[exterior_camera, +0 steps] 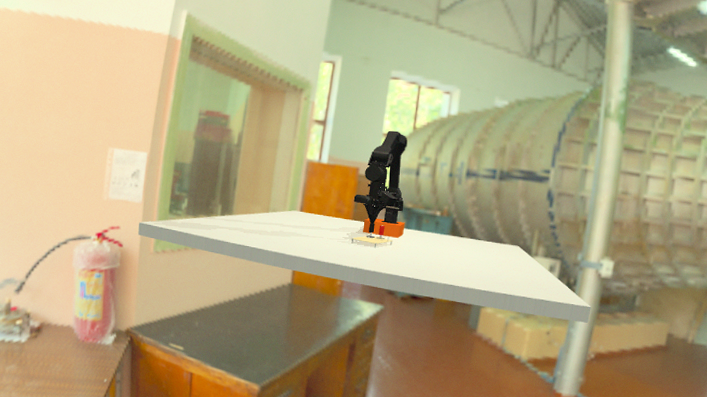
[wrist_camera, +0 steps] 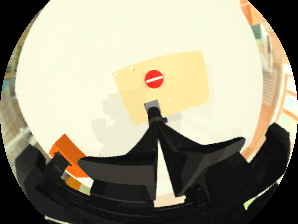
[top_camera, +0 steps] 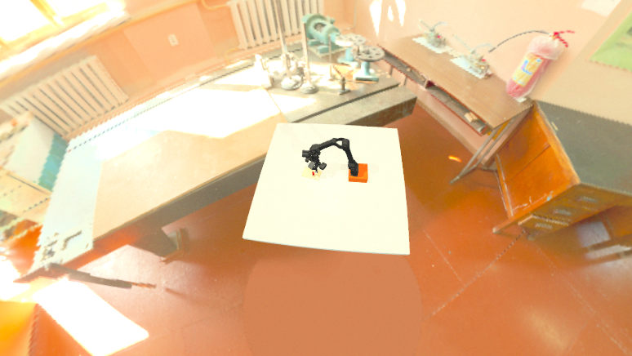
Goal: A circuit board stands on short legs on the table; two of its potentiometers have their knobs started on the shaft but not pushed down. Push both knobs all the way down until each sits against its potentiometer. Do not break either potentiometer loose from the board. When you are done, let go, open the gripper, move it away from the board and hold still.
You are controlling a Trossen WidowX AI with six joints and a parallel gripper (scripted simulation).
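Observation:
The circuit board is pale yellow and stands on short legs. A red knob with a white bar on top stands upright on it. In the exterior view it rises clearly above the board. Its gap to the potentiometer is too small to tell. Beside it is a grey potentiometer. My gripper is shut, with nothing seen between its fingers, and points down over this potentiometer. The fingertips cover most of this spot. A black knob there cannot be told clearly from the black tips, nor whether they touch it.
The white table carries the board and the arm's orange base. The red knob stands close beside the fingers. Small pins or legs show at the board's corners. The arm arches from the base to the board.

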